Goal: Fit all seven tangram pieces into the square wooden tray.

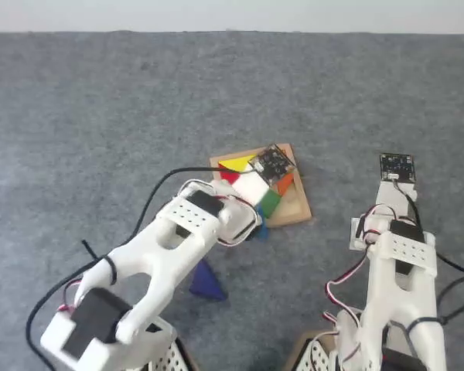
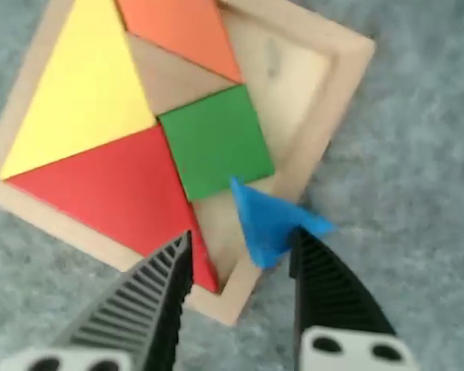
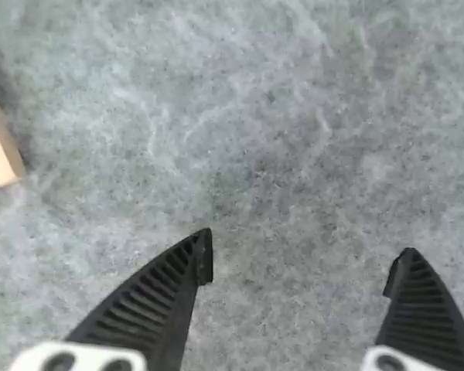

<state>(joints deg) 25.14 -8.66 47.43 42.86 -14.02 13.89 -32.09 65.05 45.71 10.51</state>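
The tray is lying turned on a slant near the middle of the tabletop, a little toward its right edge. Inside it, a yellow triangle and a red triangle are sitting edge to edge. An orange piece is lying beside the yellow one, cut off by the picture's edge. A green square is touching the red triangle. Between yellow, orange and green a tan triangle is showing, and I cannot tell whether it is a piece or bare tray floor.

A blue triangle is sitting tilted across the tray's rim just beside the green square, half in and half out. The left fingers are hanging over this corner of the tray, partly spread. One finger is touching the blue triangle, while the other is standing clear of it over the red triangle's tip, so the piece is not being pinched from both sides.

In the high view the left arm's wrist is covering the middle of the tray. A dark blue triangle is lying on the tabletop toward the near edge, partly hidden behind that arm.

The right fingers are spread wide over bare tabletop to the right of the tray, holding and touching nothing.
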